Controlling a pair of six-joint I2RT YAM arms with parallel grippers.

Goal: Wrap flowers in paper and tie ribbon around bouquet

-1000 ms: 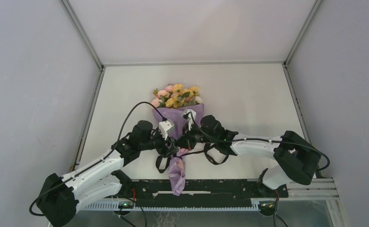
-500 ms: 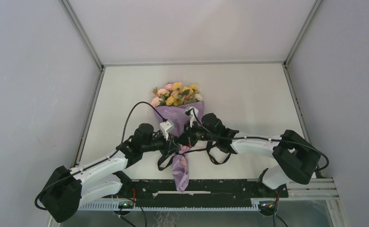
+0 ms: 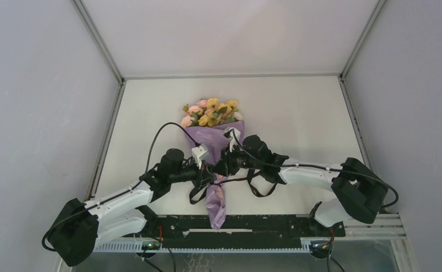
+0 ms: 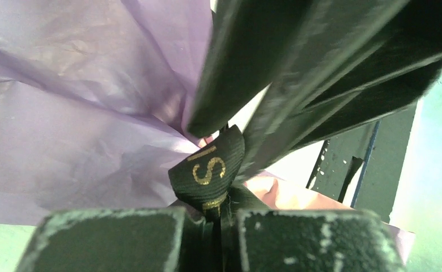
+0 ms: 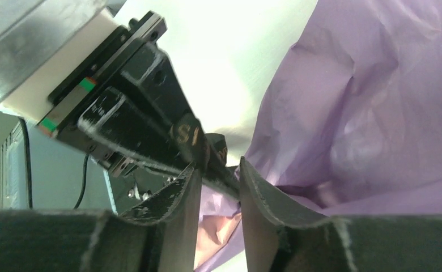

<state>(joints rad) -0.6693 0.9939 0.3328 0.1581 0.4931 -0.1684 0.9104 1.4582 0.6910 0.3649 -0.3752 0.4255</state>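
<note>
The bouquet [image 3: 212, 139] lies on the table [image 3: 298, 113], blooms away, stems toward the arms. At its waist the left gripper [image 4: 219, 218] pinches the ribbon [image 4: 207, 170]; the right gripper [image 5: 219, 187], facing it, stands slightly parted.

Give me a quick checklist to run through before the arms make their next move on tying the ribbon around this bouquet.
1. Left end effector shut on the ribbon: ok, the lettered loop is pinched between its fingers.
2. Right end effector open: ok, its jaws stand apart.
3. Right end effector clear of the ribbon: cannot tell, dark parts crowd the gap.
4. Paper wrapped into a tapered cone: ok in the top view.
5. Flowers showing at the cone's far end: ok.
6. Knot made around the neck: cannot tell, both arms cover it.
</note>
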